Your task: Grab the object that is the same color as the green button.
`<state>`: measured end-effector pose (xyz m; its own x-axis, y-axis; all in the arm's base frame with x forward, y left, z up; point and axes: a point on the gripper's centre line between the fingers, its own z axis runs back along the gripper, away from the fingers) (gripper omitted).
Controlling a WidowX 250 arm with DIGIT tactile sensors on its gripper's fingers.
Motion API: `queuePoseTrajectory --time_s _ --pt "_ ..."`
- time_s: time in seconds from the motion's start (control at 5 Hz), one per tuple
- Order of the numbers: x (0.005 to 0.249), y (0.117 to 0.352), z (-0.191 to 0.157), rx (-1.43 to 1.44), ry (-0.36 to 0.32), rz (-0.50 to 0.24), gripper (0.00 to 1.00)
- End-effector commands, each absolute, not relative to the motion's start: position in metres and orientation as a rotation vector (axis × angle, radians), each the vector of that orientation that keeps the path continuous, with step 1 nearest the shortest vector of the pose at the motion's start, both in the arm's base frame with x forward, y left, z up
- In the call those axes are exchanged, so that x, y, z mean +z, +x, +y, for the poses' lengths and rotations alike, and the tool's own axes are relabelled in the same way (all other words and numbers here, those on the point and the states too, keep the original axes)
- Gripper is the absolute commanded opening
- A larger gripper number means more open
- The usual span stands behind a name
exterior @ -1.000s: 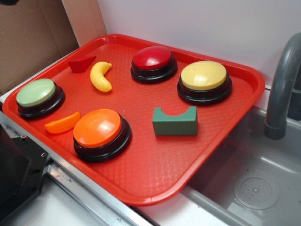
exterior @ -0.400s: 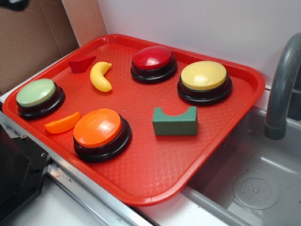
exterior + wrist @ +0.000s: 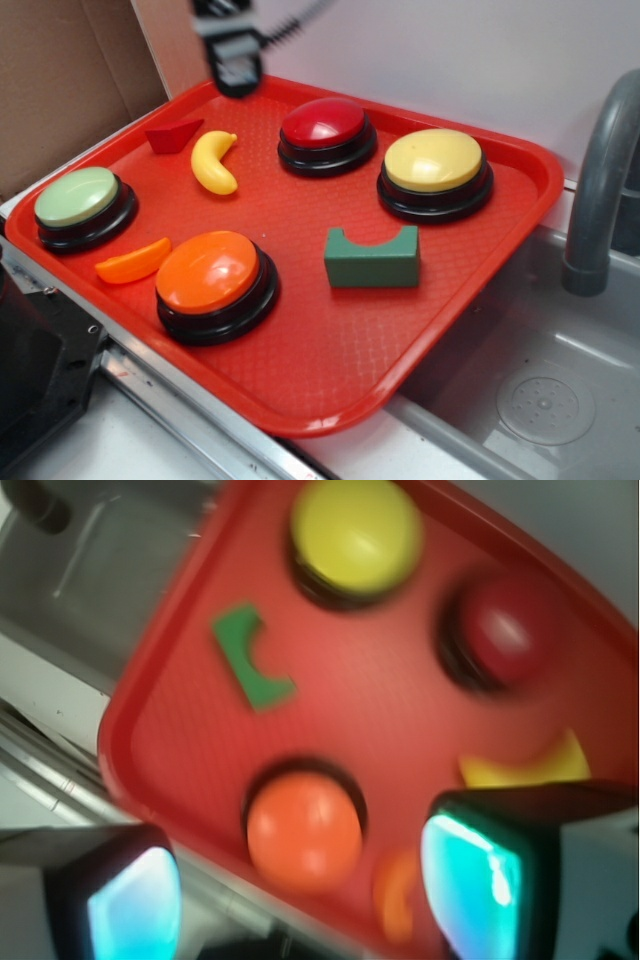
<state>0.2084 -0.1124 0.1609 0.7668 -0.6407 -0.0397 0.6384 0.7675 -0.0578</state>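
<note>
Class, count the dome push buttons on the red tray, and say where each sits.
4: green button left edge, orange button front, red button back, yellow button right.

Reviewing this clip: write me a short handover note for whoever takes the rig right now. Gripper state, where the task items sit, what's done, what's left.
Gripper: open and empty, blurred, hanging over the tray's far left edge.
Green block: lies untouched on the red tray, notch facing the far side, between the orange button and the yellow button.
Green button: at the tray's left edge, only the colour reference.
Done: nothing grasped.
Left: move across to the block, come down with the fingers either side of it, close, lift.
</note>
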Motion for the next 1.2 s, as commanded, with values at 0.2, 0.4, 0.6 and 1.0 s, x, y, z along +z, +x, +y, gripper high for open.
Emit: queuePoseTrajectory --time_s 0.2,0.4,0.6,1.0 --pt "0.078 0.228 -0.164 -0.906 0.028 0.105 1.00" --pt "0.059 0.224 -0.160 -0.928 0.061 0.146 1.00" --pt "0.047 0.218 -0.154 -0.952 0.081 0.172 1.00" --pt "0.025 0.214 -0.159 -0.984 0.074 0.195 1.00"
